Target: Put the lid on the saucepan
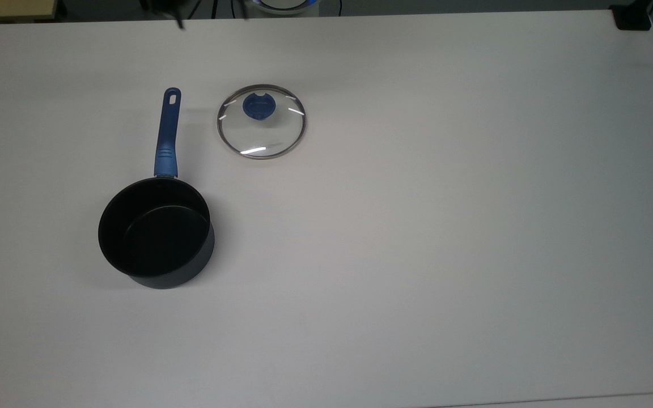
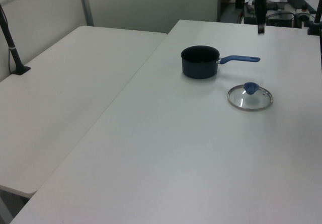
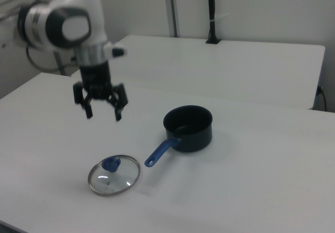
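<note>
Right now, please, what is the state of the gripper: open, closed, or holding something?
Gripper: open and holding nothing, in the air above the white table; the lid lies flat on the table below it.

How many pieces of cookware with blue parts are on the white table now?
2. The saucepan sits low on the top view's left, its blue handle pointing up. The lid lies flat to the top view's upper right of the saucepan, apart from it.
</note>
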### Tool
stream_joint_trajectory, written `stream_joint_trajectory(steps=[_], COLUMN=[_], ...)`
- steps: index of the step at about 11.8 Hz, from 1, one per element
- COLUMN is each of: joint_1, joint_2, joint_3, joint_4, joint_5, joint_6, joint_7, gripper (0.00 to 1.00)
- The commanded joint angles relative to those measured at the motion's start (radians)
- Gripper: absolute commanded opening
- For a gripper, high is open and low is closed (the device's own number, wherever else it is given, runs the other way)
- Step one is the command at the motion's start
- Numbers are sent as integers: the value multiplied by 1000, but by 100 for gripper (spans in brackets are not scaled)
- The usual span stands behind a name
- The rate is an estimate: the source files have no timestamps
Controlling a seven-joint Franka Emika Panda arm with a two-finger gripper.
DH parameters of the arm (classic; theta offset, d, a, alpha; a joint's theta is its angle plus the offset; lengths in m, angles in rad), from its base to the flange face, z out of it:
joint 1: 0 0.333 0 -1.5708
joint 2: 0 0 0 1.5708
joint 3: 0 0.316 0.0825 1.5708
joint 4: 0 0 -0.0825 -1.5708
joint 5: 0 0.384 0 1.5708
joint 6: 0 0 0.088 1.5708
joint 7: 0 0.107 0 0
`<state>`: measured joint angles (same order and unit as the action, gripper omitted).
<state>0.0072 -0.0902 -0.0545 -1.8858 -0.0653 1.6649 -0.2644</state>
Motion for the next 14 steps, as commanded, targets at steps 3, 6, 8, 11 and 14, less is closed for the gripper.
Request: stream_joint_trajectory(steps=[3,6,8,11,14], joint_1=[-27,-79,-95,-90,-81], joint_2=[-4,53,81,133,159], joint_3=[130,130,130,130,131], joint_4=[-377,-377,-378,-378,-377], joint_5=[-57,-56,-56,-45,-44], joint_6=[371,462,504,536,536], joint_7=[312,396,461,488,537], gripper=[99,96,98,100,93])
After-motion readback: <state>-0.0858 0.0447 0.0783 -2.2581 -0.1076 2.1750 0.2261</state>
